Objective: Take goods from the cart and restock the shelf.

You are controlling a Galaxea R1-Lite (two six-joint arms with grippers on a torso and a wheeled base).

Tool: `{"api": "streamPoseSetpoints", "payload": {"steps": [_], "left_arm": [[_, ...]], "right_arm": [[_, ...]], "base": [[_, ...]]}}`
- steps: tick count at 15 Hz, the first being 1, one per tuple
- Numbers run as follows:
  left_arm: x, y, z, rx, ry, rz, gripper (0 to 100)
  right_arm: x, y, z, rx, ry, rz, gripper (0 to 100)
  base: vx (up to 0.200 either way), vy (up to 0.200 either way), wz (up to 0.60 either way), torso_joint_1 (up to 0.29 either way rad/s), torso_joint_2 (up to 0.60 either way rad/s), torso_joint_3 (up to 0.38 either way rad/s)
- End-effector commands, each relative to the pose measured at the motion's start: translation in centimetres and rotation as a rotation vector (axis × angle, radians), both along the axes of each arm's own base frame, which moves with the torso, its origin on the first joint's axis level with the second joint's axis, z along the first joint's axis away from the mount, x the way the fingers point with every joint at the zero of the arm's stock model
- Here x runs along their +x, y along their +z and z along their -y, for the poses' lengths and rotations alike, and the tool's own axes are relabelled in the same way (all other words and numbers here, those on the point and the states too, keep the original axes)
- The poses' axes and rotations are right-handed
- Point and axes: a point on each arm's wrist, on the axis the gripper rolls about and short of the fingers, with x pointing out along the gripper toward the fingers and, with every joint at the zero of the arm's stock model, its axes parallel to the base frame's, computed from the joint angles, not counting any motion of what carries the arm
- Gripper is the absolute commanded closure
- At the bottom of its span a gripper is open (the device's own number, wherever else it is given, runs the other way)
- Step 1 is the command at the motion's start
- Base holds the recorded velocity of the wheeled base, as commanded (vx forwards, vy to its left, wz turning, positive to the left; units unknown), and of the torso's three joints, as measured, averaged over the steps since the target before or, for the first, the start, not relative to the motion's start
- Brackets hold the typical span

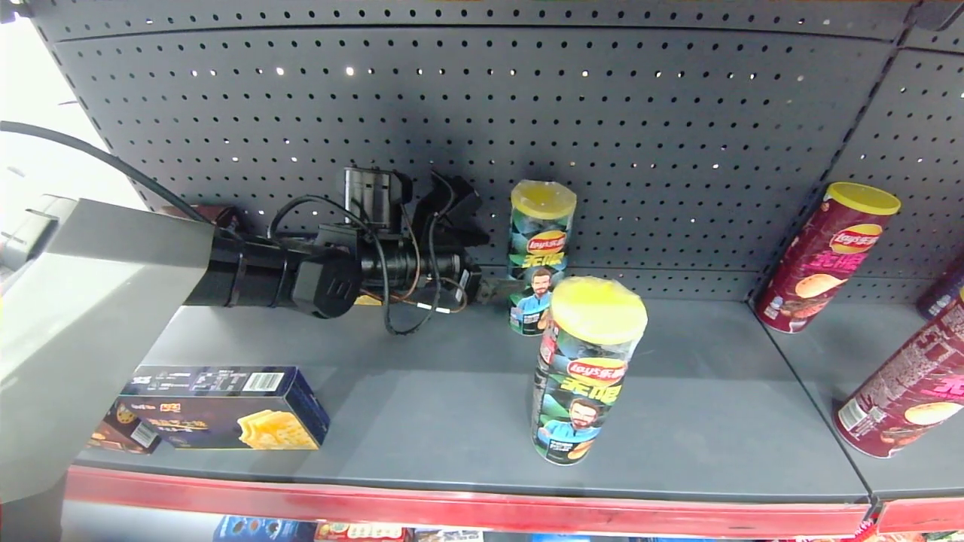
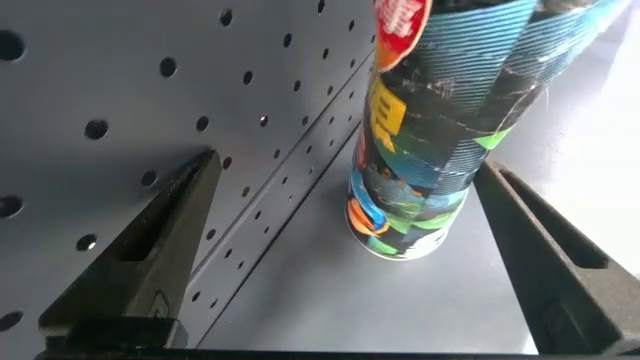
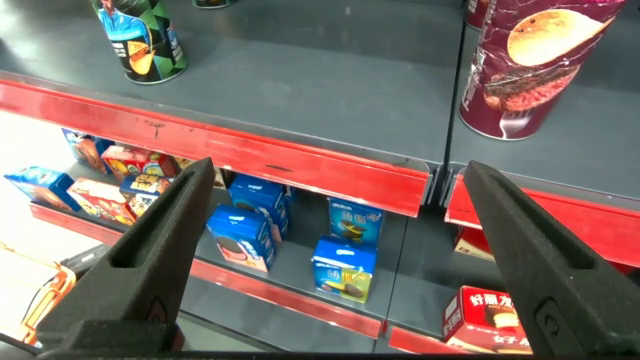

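Your left jaws stand wide open over the shelf (image 1: 422, 391), the green chip can (image 2: 420, 150) upright just beyond their tips near the pegboard back (image 2: 150, 90), while your right jaws gape wide well short of a maroon can (image 3: 525, 60).

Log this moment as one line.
left gripper open at rear chip can | right gripper open, empty | front chip can upright on shelf

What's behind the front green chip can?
A second green chip can stands behind the front can, near the pegboard wall; the front can's lid hides its lower corner.
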Motion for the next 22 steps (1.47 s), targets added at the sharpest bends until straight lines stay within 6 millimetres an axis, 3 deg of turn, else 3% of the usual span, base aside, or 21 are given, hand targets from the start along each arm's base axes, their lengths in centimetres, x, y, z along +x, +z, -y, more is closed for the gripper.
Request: {"api": "streamPoseSetpoints", "payload": {"steps": [1,15,21,22], "left_arm": [[0.1,0.1,-0.1,0.0,0.014,0.007,0],[-0.3,1.0,-1.3,0.011,0.059,0.033,0],[-6.6,5.6,-3.4,-0.033,0.086,0.129,0],[-9.3,7.0,-4.1,-0.049,0.081,0.162,0]], "right_arm": [[0.0,0.0,0.0,-0.001,0.0,0.0,0],[0.0,0.0,0.0,-0.001,0.0,0.0,0],[0.0,0.0,0.0,-0.001,0.0,0.0,0],[0.0,0.0,0.0,-0.001,0.0,0.0,0]], "base": [[0.0,0.0,0.0,0.0,0.0,0.0],[0.0,0.0,0.0,0.0,0.0,0.0],[0.0,0.0,0.0,0.0,0.0,0.0],[0.0,0.0,0.0,0.0,0.0,0.0]]}}
